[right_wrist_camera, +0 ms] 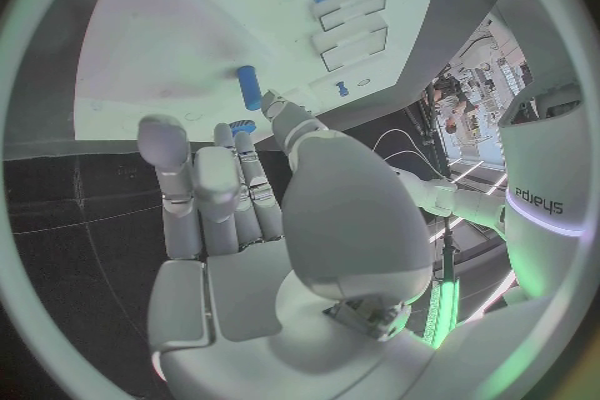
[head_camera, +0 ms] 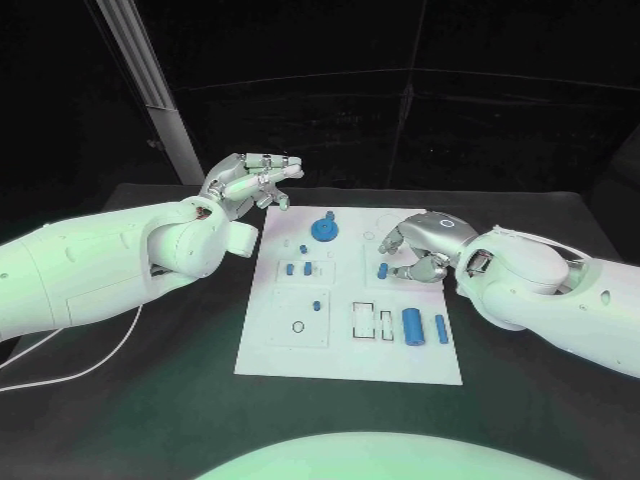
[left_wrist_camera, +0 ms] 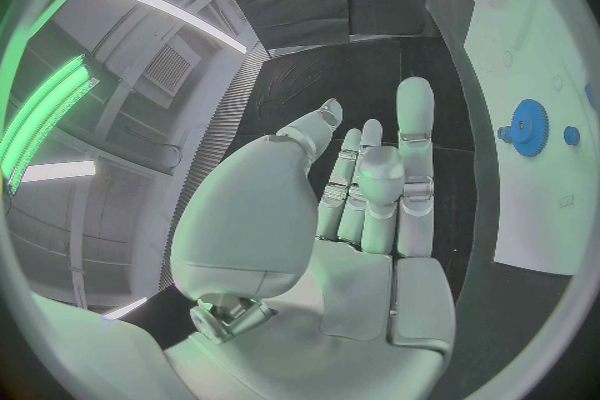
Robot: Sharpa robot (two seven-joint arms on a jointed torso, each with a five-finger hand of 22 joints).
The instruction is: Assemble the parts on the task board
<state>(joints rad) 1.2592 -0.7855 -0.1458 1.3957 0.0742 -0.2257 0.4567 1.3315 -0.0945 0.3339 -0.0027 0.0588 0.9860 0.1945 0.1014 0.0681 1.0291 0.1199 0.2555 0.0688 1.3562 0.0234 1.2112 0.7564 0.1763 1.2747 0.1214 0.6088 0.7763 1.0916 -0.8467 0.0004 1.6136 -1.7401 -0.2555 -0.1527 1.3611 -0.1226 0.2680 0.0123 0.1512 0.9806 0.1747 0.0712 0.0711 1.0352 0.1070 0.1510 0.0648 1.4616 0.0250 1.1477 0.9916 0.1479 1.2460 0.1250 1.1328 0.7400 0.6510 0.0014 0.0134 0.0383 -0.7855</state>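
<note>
My left hand [head_camera: 248,180] raised off the white flat task board's [head_camera: 335,350] far left corner, fingers spread, empty, my right hand [head_camera: 417,250] over board's right side, reaching for a small blue cylindrical part [head_camera: 384,270]

one task board [head_camera: 349,350], two hands

Black table [head_camera: 551,210] under the board; white cable [head_camera: 61,372] trailing across its near-left part; pale slanted post [head_camera: 150,85] far left.
</note>
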